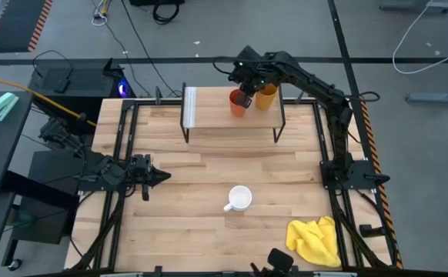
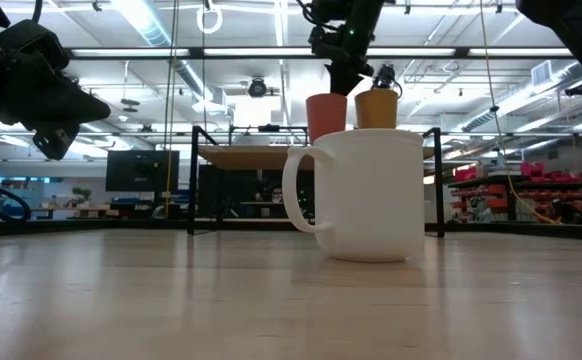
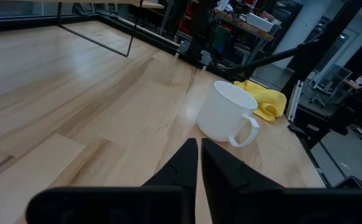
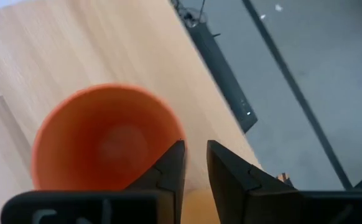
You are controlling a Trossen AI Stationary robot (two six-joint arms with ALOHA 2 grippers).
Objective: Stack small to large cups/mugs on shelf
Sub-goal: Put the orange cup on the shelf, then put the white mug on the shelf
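The shelf (image 1: 216, 117) stands at the table's far edge, with its whitish strip (image 1: 190, 108) at the left end. The red-orange cup (image 1: 237, 103) and the yellow-orange tumbler (image 1: 267, 97) stand upright side by side on its board. My right gripper (image 4: 196, 155) hangs narrowly open over the cup's rim (image 4: 178, 132), on the side toward the tumbler. One finger (image 4: 170, 167) shows over the cup's mouth, the other (image 4: 229, 174) outside it. The white mug (image 1: 240, 198) stands upright on the tabletop, handle to the left. My left gripper (image 3: 199, 149) is shut, low over the table's left part. My right gripper comes down from above at the red-orange cup's rim (image 4: 178, 132), but bare shelf wood shows in the gap between its fingers. I cannot tell whether either finger touches the cup, which stands on the shelf.
A yellow cloth (image 1: 316, 240) lies crumpled near the table's near right corner. The shelf's black legs (image 1: 279, 127) rise from the tabletop. Bare wood (image 1: 201, 165) lies between the shelf and the mug.
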